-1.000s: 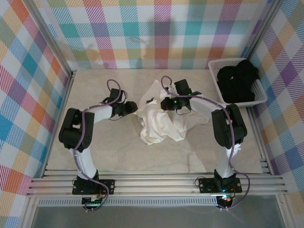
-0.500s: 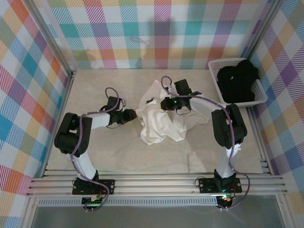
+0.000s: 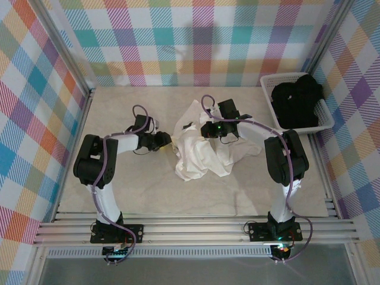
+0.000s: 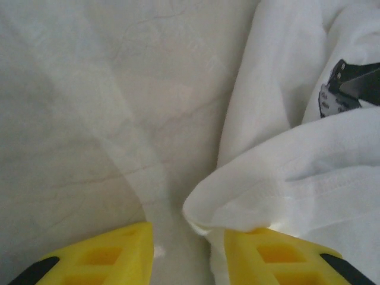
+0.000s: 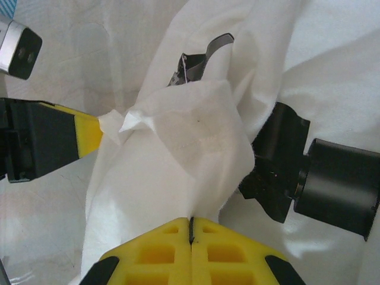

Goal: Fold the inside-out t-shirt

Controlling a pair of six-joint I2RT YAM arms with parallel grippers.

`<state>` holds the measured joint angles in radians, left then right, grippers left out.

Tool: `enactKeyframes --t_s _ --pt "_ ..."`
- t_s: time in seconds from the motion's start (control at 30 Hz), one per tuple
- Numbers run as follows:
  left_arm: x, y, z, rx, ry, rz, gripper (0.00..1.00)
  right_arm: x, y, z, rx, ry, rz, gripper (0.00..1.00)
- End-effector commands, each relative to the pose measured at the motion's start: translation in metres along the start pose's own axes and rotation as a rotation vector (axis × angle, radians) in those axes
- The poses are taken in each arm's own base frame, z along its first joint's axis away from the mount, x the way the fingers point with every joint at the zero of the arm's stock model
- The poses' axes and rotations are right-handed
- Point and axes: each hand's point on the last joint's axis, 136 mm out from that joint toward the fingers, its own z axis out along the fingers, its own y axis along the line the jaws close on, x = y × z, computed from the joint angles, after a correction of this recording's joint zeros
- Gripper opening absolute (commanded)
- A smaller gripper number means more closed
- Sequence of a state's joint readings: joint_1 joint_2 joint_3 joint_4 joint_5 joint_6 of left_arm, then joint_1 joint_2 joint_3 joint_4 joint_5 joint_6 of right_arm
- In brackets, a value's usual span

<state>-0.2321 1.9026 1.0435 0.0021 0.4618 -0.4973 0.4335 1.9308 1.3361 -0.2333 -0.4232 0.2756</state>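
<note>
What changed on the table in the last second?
The left arm's fingers dipped toward the near edge, then came back to the left edge of the inside-out t-shirt, open at a fold. The right arm's fingers stayed shut on the cloth; the white basket did not move.

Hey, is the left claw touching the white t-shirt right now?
Touching. In the left wrist view, the white t-shirt's folded hem lies on one yellow finger of the left claw, no gap showing.

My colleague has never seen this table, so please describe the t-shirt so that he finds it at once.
On the beige table, look near the middle. The t-shirt is the crumpled white heap there; the other garment, black, lies in the basket at the far right.
</note>
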Motion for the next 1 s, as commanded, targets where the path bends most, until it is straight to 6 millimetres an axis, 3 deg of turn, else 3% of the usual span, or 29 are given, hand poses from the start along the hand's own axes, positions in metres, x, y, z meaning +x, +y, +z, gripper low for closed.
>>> enactKeyframes --t_s 0.0,0.3,0.5,0.77,0.97 --pt "-0.034 -0.030 0.007 0.093 -0.094 0.110 0.34 -0.001 0.005 0.003 -0.026 0.006 -0.007 0.00" --pt "-0.044 -0.033 0.016 0.097 -0.093 0.137 0.27 -0.001 0.006 0.003 -0.027 0.007 -0.007 0.00" --pt "-0.040 -0.037 0.014 0.109 -0.071 0.131 0.21 0.000 0.006 0.002 -0.025 0.008 -0.009 0.00" --pt "-0.031 -0.010 -0.014 -0.042 -0.148 0.108 0.46 0.000 0.006 0.004 -0.031 0.009 -0.005 0.00" --pt "-0.020 -0.005 -0.031 -0.053 -0.179 0.104 0.52 0.002 0.005 0.005 -0.034 0.010 0.002 0.00"
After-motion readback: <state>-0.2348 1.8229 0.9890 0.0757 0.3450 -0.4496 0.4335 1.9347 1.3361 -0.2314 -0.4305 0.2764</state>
